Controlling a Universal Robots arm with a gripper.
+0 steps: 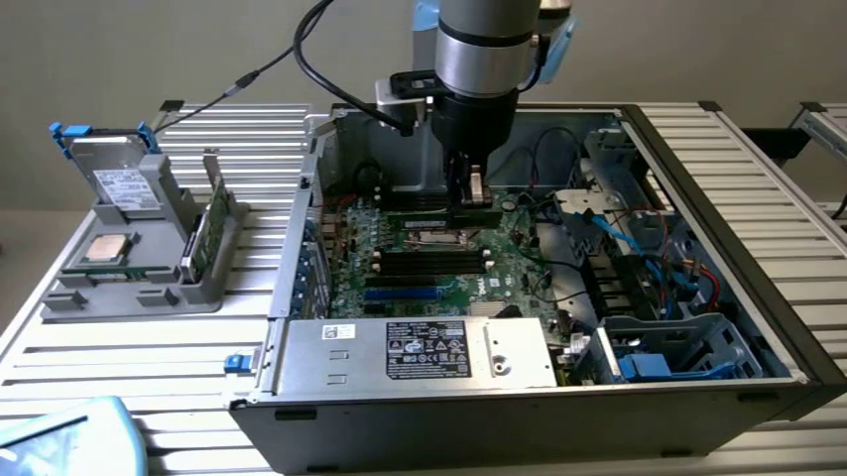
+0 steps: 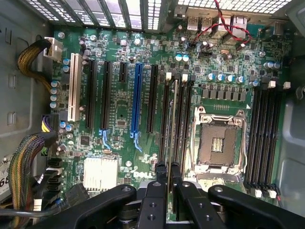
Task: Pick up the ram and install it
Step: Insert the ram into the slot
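Gripper (image 2: 168, 172) pinches the ram (image 2: 173, 119) between its two fingers, the thin stick held on edge over the long black slots (image 2: 184, 119) beside the empty processor socket (image 2: 220, 140), mid-motherboard (image 2: 119, 95), inside the computer case (image 1: 530, 426)

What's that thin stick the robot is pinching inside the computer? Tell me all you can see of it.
The ram is a long, thin greenish circuit-board stick, with a white label and chips on its broad face. It stands on edge, pinched between the black fingers of the gripper, lined up along the long black memory slots beside the empty processor socket. Whether it touches a slot is unclear.
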